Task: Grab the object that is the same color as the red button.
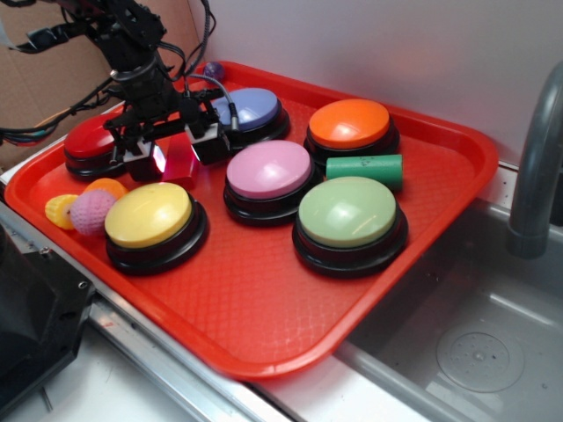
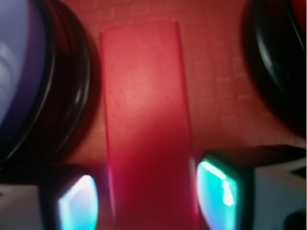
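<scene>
The small red block [image 1: 180,164] lies on the red tray [image 1: 264,308] between the red button [image 1: 88,141] and the blue button [image 1: 251,110]. My gripper [image 1: 178,158] is down over the block with one finger on each side of it. In the wrist view the block [image 2: 144,96] runs lengthwise between the two glowing pads [image 2: 218,191]. My gripper [image 2: 148,201] is open, with narrow dark gaps left between the pads and the block's sides. The block rests on the tray floor.
Pink [image 1: 268,169], yellow [image 1: 149,214], pale green [image 1: 347,211] and orange [image 1: 349,123] buttons stand on the tray, with a green cylinder [image 1: 365,167] among them. Small toys [image 1: 88,209] lie at the left edge. A sink [image 1: 475,352] and faucet [image 1: 537,149] are to the right.
</scene>
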